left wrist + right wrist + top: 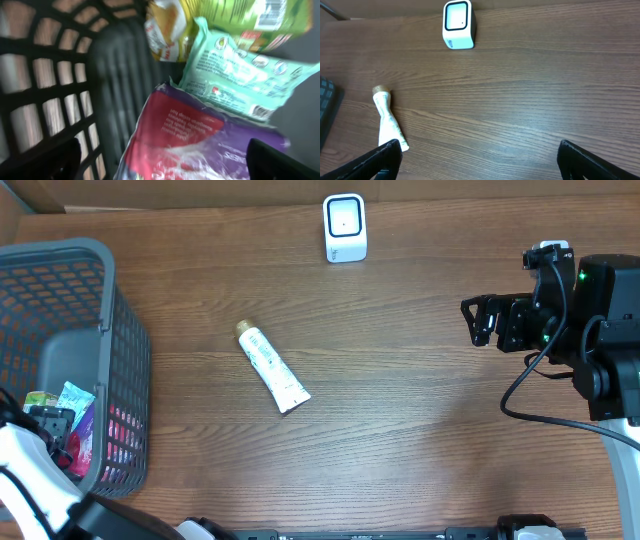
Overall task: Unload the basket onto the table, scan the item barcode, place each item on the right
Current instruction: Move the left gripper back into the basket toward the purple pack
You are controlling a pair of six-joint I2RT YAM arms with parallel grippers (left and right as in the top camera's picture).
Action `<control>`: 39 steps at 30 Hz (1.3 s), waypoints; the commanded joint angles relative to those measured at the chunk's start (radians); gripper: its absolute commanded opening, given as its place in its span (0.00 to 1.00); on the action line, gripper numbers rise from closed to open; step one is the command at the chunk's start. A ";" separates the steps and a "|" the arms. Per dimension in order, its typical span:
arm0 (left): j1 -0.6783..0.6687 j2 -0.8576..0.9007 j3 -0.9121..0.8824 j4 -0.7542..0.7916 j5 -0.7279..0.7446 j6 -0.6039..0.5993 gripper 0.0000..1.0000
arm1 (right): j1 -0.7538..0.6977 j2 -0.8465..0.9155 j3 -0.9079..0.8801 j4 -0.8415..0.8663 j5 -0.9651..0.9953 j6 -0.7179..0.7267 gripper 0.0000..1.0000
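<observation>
Left hand (170,159), right hand (482,161) wide open, holding nothing.

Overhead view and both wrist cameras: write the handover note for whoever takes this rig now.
Left gripper: open, holding nothing, inside the basket above a purple packet and a mint packet.
Right gripper: open, empty, over the table, right side.
Scanner stands at the far edge; a tube lies between it and the basket.
Done: nothing at the scanner now.
Left: probably grasp a packet and show its barcode to the scanner.
</observation>
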 commanded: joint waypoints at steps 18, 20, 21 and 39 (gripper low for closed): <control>0.003 0.272 -0.013 0.038 0.093 0.135 0.04 | 0.003 -0.007 0.030 0.004 0.003 0.003 1.00; 0.003 0.272 -0.009 0.050 0.127 0.144 0.04 | 0.003 -0.007 0.030 0.004 0.003 0.003 1.00; 0.002 0.272 -0.004 0.053 0.151 0.163 0.04 | 0.003 -0.007 0.030 0.005 0.003 0.003 1.00; -0.036 0.272 0.573 -0.226 0.325 0.291 0.04 | 0.003 -0.007 0.030 0.004 0.003 0.003 1.00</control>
